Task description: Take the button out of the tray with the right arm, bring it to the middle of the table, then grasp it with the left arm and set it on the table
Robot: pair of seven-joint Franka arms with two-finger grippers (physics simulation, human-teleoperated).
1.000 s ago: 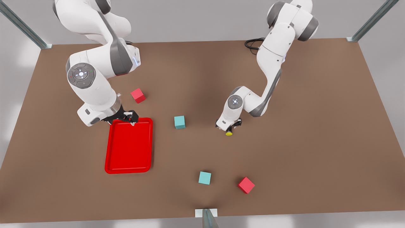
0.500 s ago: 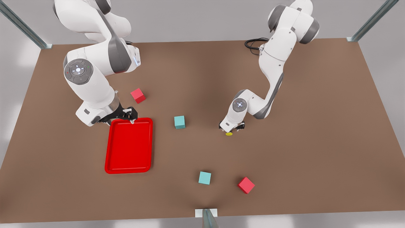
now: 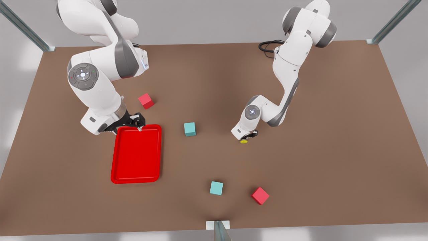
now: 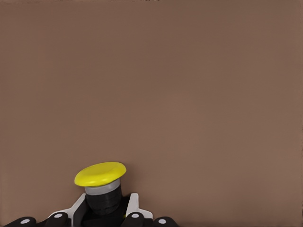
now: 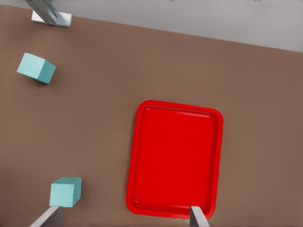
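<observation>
While left tool (image 3: 247,136) clamps button (image 3: 243,141), bare table (image 3: 334,134) around

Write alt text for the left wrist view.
A yellow-capped push-button sits upright between the left gripper's fingers, which are closed on its black body. Beyond it stretches bare brown table.

Two red cubes (image 3: 145,100) and two teal cubes (image 3: 189,129) lie scattered.

no readable text, labels, brands or numbers on anything
</observation>
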